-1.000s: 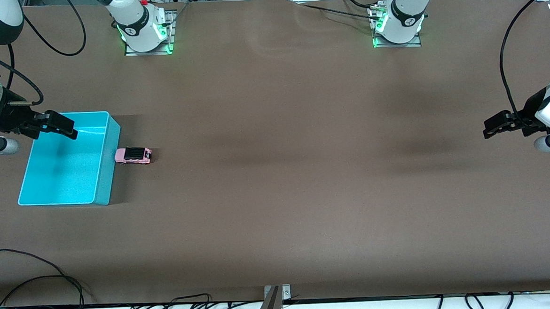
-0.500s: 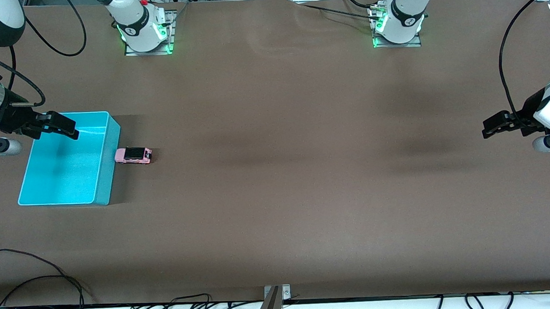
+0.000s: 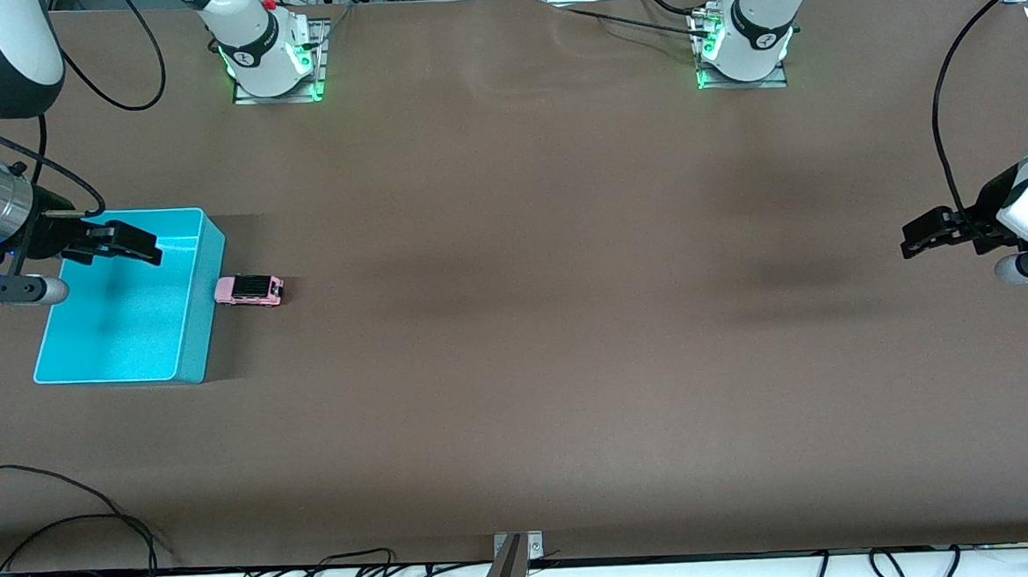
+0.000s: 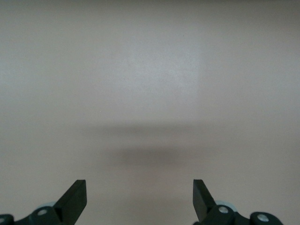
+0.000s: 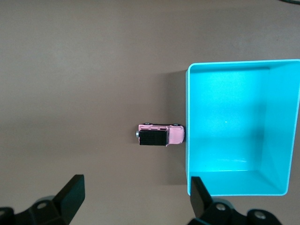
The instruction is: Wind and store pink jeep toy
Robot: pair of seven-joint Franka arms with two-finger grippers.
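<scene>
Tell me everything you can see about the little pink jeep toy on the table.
The pink jeep toy is a tiny boxy car with a light pink body, a black ribbed roof and dark wheels, plastic by the look of it. It stands upright on its wheels on the brown table, one end right against the outer wall of the turquoise bin, on the bin's side toward the left arm's end. No gripper touches it.
</scene>
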